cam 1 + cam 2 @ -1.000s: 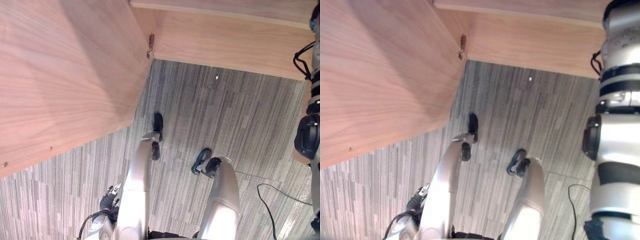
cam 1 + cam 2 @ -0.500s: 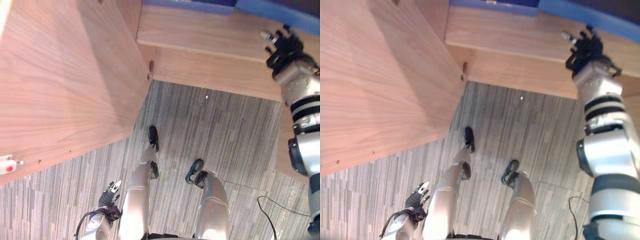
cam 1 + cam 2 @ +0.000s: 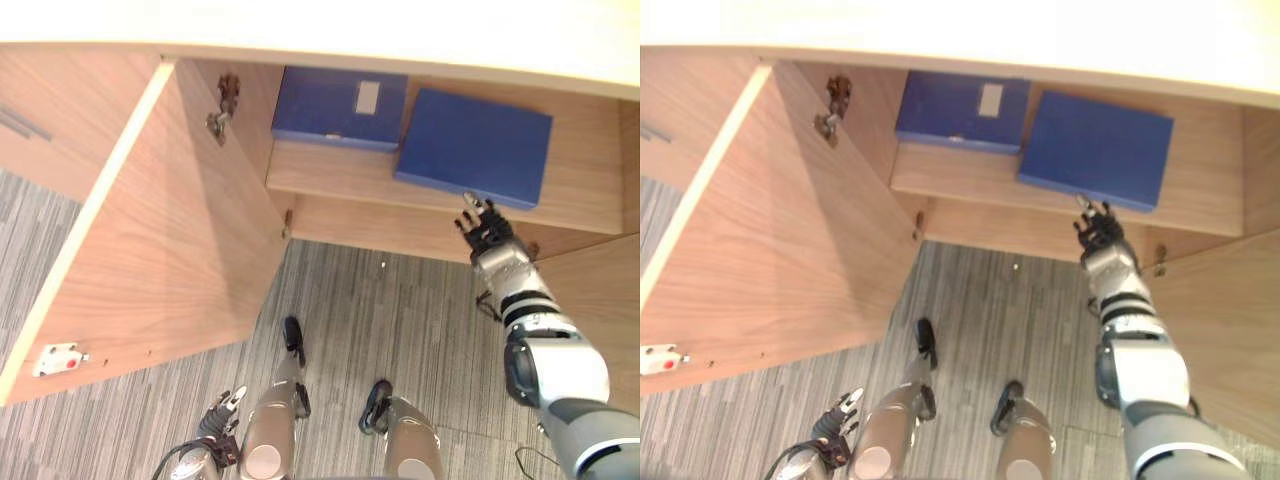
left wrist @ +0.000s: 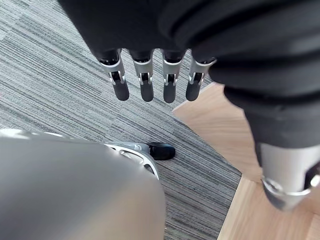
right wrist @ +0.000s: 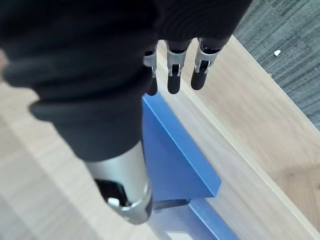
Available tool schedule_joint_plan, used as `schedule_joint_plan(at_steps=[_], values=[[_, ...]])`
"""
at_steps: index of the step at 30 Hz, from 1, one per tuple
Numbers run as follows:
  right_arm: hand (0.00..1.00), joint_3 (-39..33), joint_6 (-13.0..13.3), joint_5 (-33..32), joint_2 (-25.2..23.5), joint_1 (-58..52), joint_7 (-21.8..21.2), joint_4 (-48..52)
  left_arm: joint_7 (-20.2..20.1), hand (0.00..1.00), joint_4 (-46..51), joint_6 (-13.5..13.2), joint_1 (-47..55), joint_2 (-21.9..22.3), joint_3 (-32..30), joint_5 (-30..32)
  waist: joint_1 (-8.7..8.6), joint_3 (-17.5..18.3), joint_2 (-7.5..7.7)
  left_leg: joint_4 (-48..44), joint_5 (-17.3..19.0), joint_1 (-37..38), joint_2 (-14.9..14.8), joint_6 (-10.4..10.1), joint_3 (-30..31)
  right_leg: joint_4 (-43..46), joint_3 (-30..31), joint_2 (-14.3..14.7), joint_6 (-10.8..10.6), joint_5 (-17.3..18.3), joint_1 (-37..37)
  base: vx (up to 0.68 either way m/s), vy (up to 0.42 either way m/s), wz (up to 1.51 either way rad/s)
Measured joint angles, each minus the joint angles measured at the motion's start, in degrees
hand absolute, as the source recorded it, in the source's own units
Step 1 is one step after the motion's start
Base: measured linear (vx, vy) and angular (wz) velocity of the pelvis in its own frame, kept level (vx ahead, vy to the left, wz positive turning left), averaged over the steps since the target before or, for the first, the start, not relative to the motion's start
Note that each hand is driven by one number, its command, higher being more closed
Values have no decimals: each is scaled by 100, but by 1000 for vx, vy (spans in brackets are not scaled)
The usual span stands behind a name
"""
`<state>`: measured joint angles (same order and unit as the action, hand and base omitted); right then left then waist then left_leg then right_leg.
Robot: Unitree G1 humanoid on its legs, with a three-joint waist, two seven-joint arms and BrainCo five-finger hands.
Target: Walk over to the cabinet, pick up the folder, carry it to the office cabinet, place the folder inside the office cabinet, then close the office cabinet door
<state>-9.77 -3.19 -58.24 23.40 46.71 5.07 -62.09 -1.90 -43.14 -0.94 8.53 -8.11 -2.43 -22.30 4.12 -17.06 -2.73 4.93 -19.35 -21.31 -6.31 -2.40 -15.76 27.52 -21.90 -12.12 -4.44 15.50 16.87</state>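
Observation:
Two blue folders lie flat on the shelf (image 3: 335,182) of the open wooden cabinet. The left folder (image 3: 335,105) carries a white label; the right folder (image 3: 475,145) lies askew, one corner near the shelf's front edge. My right hand (image 3: 485,230) is stretched up to that folder's front edge, open, fingertips at or just short of it. In the right wrist view its straight fingers (image 5: 173,75) reach over the wood beside the folder's blue corner (image 5: 175,155), and nothing is gripped. My left hand (image 3: 222,410) hangs low over the carpet, fingers (image 4: 146,82) straight and empty.
The cabinet's left door (image 3: 170,250) stands swung wide open toward me, with a hinge (image 3: 222,105) at its top. Part of a right door panel (image 3: 600,290) stands beside my right arm. Grey striped carpet (image 3: 420,310) lies below the shelf.
The camera has tilted up, bringing the shelf and both folders into view. My right arm has risen from the right edge and stretched out to the right folder's front edge.

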Motion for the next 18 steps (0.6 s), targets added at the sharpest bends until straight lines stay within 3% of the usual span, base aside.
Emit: schedule_joint_plan(at_steps=[5, 10, 18], values=[[0, -1494, -13, 212, -318, -782, -82, 372, -69, 0, -104, -3, 30, 120, -224, 179, 20, 139, 10, -2, 126, 346, -48, -55, -81, -377, 134, 101, -62, -167, -351, 32, -66, -17], [0, -2206, 13, 468, -624, -1338, -154, 679, -70, 0, -179, -7, 88, 163, -334, 288, 27, 278, 6, -2, 202, 556, -73, -126, -101, -724, 210, 188, -91, -334, -629, 35, -22, -13], [0, -2273, 51, 1008, -1941, -3361, -373, 556, -79, 0, -876, -25, 80, 227, -617, 877, -11, 695, 19, 2, 464, 1090, -82, -99, -231, -1729, 432, 395, -149, -787, -1409, 31, -12, -19]])
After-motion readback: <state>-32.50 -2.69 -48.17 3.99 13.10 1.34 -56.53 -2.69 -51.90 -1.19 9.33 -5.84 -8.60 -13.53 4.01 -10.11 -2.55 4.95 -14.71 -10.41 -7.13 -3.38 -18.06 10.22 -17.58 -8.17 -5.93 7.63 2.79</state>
